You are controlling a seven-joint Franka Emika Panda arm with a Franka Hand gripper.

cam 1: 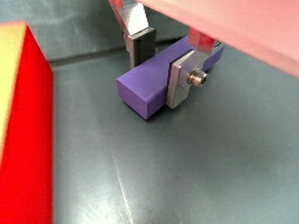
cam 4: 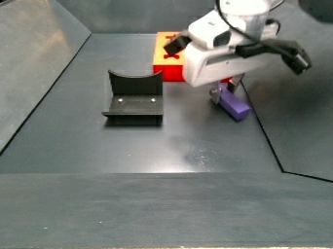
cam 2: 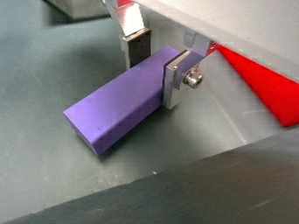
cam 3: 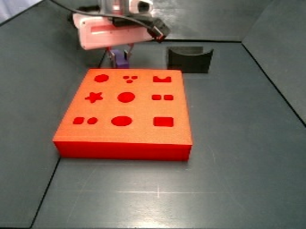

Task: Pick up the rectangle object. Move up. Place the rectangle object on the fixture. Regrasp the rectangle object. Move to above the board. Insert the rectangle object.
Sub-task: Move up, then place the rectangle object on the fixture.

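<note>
The pincer grips the rectangle object, which lies on the bench. It is near the board's far edge.

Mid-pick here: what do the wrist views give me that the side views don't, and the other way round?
Only the wrist views show close up the gripper fingers set on either side of the rectangle object, which lies on the floor. Only the side views show the fixture standing empty and the board's cut-outs. Both show the purple block beside the red board.
</note>
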